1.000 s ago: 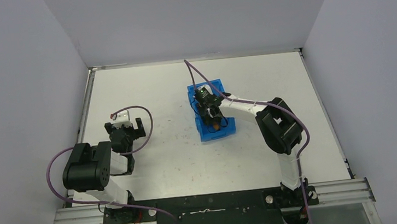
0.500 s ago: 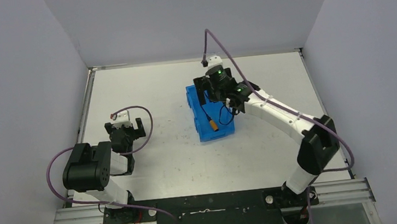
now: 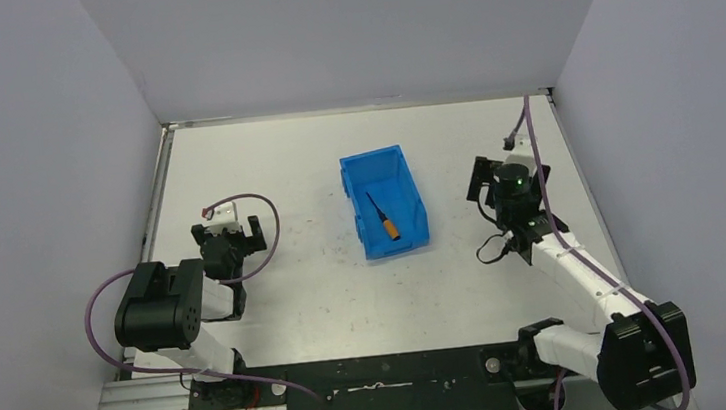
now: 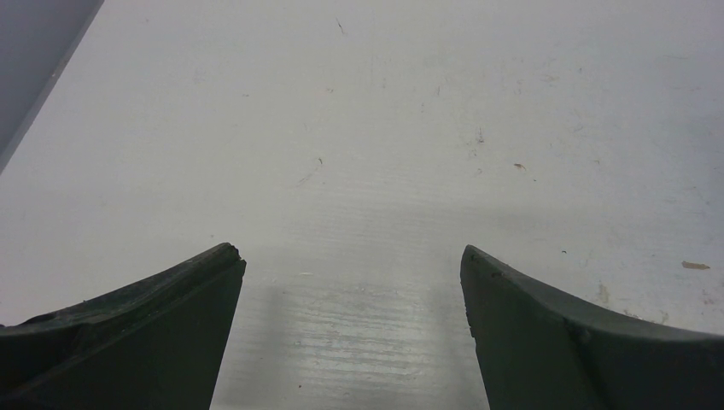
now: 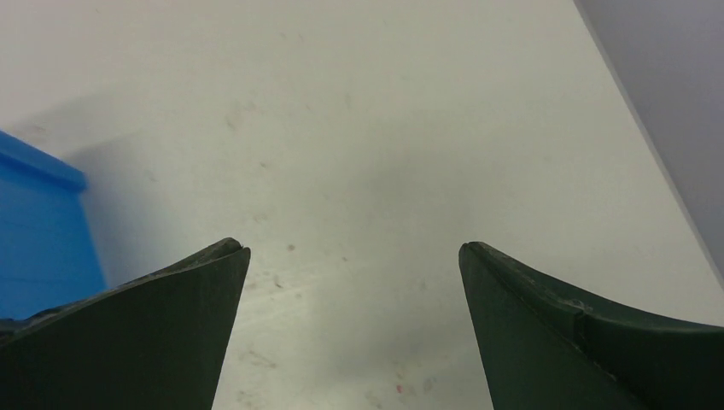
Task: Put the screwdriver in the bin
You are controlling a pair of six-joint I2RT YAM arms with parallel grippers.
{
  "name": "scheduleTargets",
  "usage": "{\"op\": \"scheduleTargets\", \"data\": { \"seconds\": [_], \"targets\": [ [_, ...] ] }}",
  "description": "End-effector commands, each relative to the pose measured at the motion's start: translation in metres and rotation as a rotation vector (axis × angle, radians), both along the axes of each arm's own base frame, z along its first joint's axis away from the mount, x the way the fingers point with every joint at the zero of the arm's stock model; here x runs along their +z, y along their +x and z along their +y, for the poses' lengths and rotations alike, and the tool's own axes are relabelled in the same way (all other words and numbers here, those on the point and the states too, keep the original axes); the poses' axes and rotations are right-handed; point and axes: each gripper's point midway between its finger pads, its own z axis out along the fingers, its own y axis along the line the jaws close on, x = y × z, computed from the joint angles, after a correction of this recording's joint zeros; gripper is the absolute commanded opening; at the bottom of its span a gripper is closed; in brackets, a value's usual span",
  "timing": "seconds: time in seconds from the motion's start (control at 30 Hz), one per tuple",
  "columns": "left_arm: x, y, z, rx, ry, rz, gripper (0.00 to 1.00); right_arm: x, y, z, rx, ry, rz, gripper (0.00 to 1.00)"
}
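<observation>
The blue bin (image 3: 371, 155) stands at the middle of the white table. Inside it lies the screwdriver (image 3: 382, 217), orange handle toward the near end and black shaft pointing to the far left. My right gripper (image 3: 509, 167) hovers to the right of the bin, well apart from it, open and empty. In the right wrist view that gripper (image 5: 353, 249) has bare table between its fingers, and a corner of the bin (image 5: 34, 248) shows at the left edge. On the left side of the table my left gripper (image 3: 229, 227) is open over bare table (image 4: 350, 252) and holds nothing.
Grey walls enclose the table on the left, back and right; the right wall (image 5: 666, 94) is close to the right gripper. A metal rail (image 3: 386, 376) with both arm bases runs along the near edge. Purple cables (image 3: 533, 138) loop off each arm.
My right arm has pulled back from over the bin to the right side of the table, its jaws opening wide. The screwdriver stays lying in the bin. The left arm has not moved.
</observation>
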Motion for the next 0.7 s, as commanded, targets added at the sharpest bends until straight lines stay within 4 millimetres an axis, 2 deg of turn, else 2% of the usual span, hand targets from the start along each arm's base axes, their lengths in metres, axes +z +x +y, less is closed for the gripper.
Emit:
{"op": "scheduleTargets", "data": {
  "seconds": [0.0,0.13,0.27,0.67],
  "targets": [
    [0.020,0.011,-0.003,-0.005,-0.012,-0.070,0.97,-0.008,0.001,-0.032,-0.062,0.042,-0.183,1.00],
    [0.020,0.011,-0.003,-0.006,-0.011,-0.070,0.97,-0.034,-0.014,-0.054,-0.123,0.009,-0.250,1.00],
    [0.020,0.011,-0.003,-0.005,-0.011,-0.070,0.97,-0.052,-0.027,-0.066,-0.171,-0.011,-0.273,1.00],
    [0.020,0.011,-0.002,0.001,-0.014,-0.070,0.97,-0.047,-0.032,-0.065,-0.162,0.003,-0.319,1.00]
  ]
}}
